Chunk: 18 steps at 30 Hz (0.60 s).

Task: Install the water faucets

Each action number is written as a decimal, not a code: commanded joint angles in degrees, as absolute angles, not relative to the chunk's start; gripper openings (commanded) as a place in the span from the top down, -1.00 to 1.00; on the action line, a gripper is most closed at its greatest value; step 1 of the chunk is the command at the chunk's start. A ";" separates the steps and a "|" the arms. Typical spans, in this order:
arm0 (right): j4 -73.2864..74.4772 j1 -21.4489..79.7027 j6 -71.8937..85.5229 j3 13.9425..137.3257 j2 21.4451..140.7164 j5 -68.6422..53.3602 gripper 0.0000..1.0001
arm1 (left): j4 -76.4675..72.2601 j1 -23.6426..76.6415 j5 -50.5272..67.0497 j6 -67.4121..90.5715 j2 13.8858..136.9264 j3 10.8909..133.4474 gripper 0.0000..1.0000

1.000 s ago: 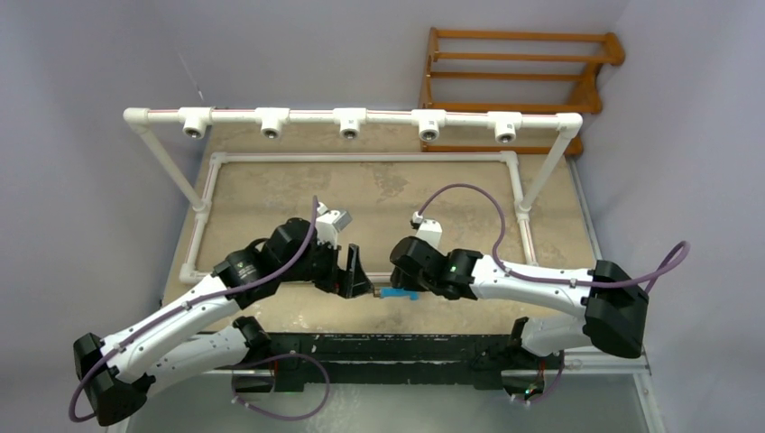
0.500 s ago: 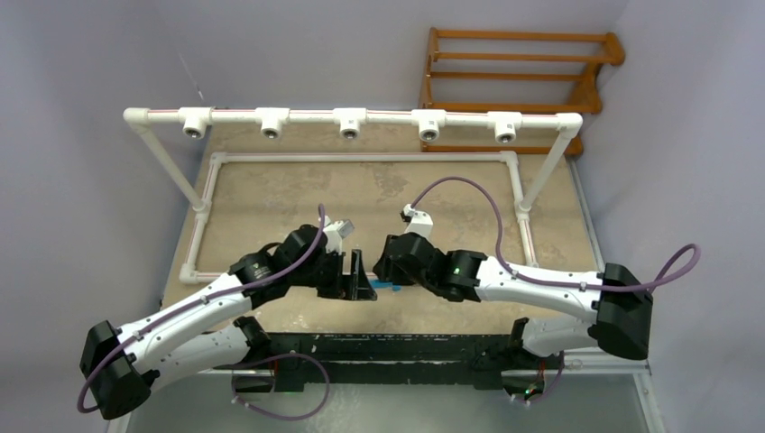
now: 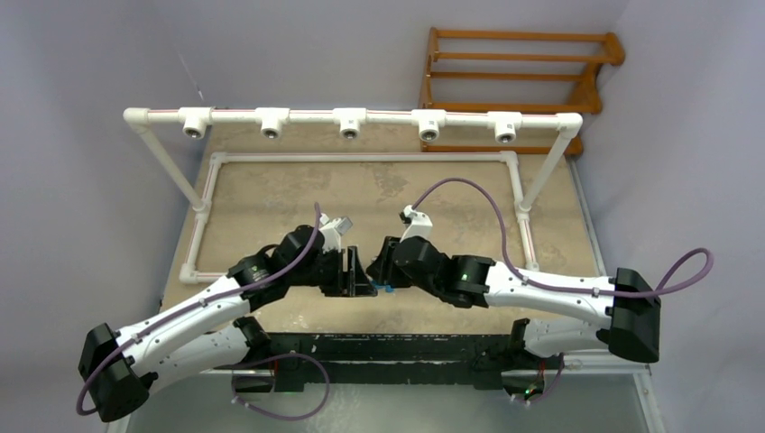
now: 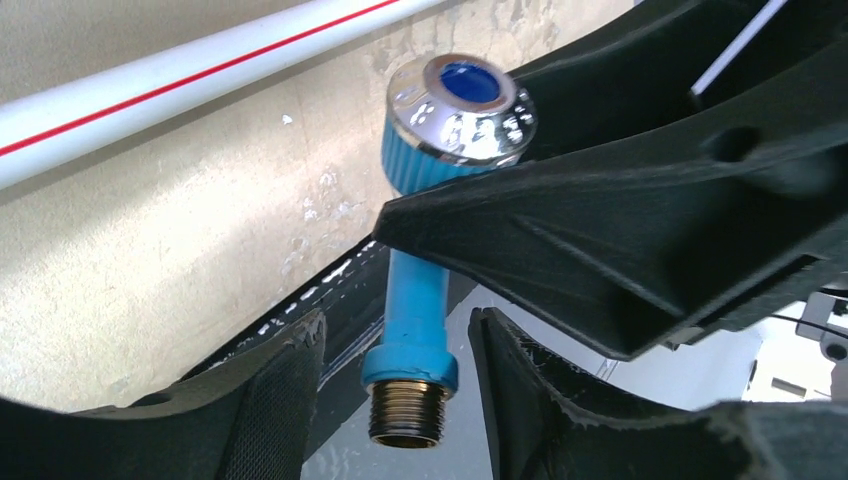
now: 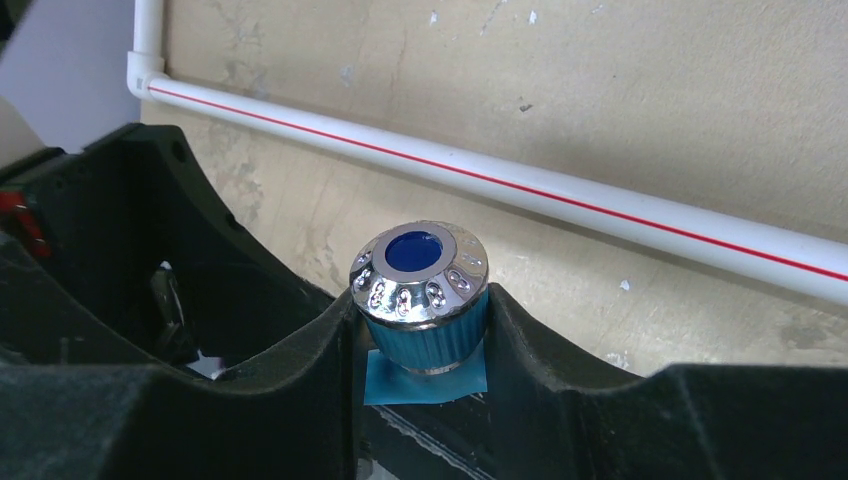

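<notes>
Two arms meet nose to nose over the near middle edge of the table [image 3: 298, 194].

- The right pincer [image 3: 383, 271] is clamped on the blue faucet [image 3: 386, 290]. In the right wrist view its fingers [image 5: 300, 370] press both sides of the ribbed blue collar just under the chrome knob [image 5: 419, 268], with the knob facing the camera.
- The left pincer [image 3: 359, 275] is spread apart. In the left wrist view the faucet's blue stem [image 4: 415, 300] and brass-coloured threaded end [image 4: 405, 412] sit between its fingers [image 4: 270, 400], with a gap on each side and no contact visible.
- One finger of the right pincer crosses the left wrist view just below the knob.
- The faucet is held off the table at its near edge, just outside the front bar of the white pipe frame [image 3: 361, 157]. The spout is hidden in all views.
- The raised rear rail carries five tee fittings [image 3: 349, 122], well apart from both pincers.
- A wooden rack [image 3: 523, 72] stands behind the table at far right.
</notes>
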<state>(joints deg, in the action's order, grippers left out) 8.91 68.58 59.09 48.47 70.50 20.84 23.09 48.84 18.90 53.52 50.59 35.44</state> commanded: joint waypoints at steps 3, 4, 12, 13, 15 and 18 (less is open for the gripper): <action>6.15 70.02 60.50 47.64 69.82 20.99 1.00 | 19.86 49.04 18.75 54.76 47.76 34.59 0.05; 6.08 70.13 60.64 47.68 69.84 21.00 1.00 | 19.87 49.06 18.73 54.76 47.67 34.51 0.07; 6.41 70.72 61.68 48.02 70.31 21.79 1.00 | 19.63 49.09 19.26 54.27 47.25 33.94 1.00; 6.42 70.75 61.76 47.99 70.31 21.87 1.00 | 19.42 49.07 19.46 54.05 47.00 33.86 1.00; 6.42 70.81 61.98 47.99 70.32 21.88 1.00 | 19.08 49.04 19.85 53.81 46.64 33.75 1.00; 6.44 70.79 62.28 47.91 70.40 21.88 1.00 | 18.64 49.07 20.46 53.86 45.87 33.58 1.00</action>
<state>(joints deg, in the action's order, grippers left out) 8.34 70.50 60.64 47.86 70.83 20.29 21.41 48.84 19.07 54.43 47.37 33.98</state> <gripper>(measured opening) 0.431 0.284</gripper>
